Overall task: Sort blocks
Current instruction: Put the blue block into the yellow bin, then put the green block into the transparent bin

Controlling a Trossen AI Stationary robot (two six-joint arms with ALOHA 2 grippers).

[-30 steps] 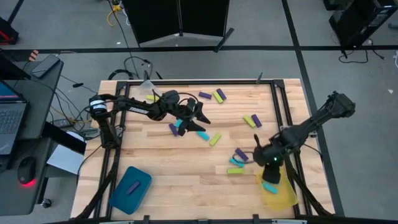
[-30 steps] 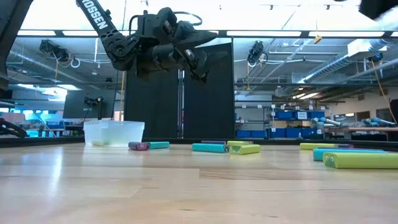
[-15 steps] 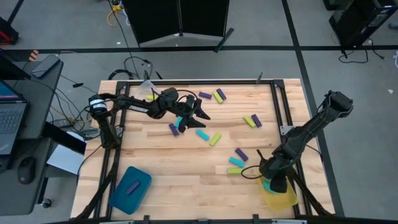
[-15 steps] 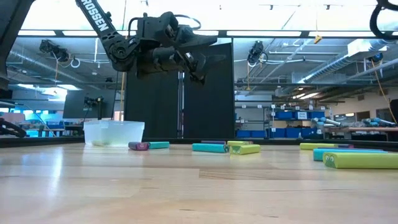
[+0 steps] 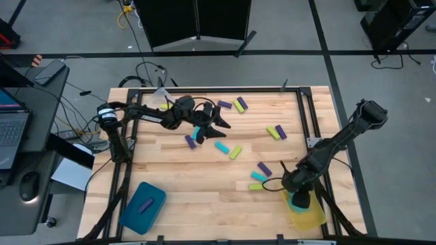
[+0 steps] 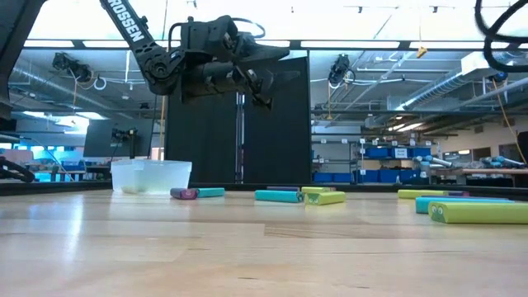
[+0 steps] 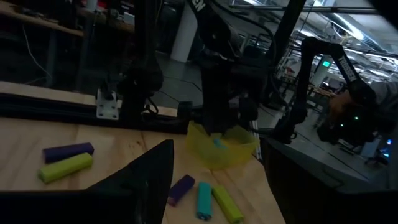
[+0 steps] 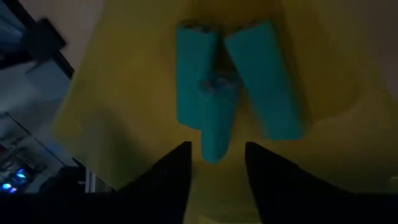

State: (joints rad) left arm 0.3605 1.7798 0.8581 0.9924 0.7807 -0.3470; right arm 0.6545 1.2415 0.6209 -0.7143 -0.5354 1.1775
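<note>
My right gripper [image 5: 294,190] hangs over the yellow tray [image 5: 310,216] at the table's near right corner, pointing steeply down, its fingers open. In the right wrist view three cyan blocks lie in the tray. The middle one [image 8: 214,124] rests on the other two, its near end between my fingertips with a gap on each side. My left gripper [image 5: 221,122] is held level in the air over the far middle of the table, open and empty. Several cyan, purple and yellow-green blocks lie flat on the wood, among them a cyan one [image 5: 221,146] and a purple one [image 5: 263,168].
A teal tray [image 5: 143,206] sits at the near left corner and a clear tray [image 6: 151,176] at the far left. A black frame rail [image 5: 304,116] borders the table. Loose blocks [image 5: 257,181] lie close beside the yellow tray's left side.
My right gripper has sunk and gone toward the table's near edge, from beside the loose blocks to just over the yellow tray. My left gripper has stayed almost where it was.
</note>
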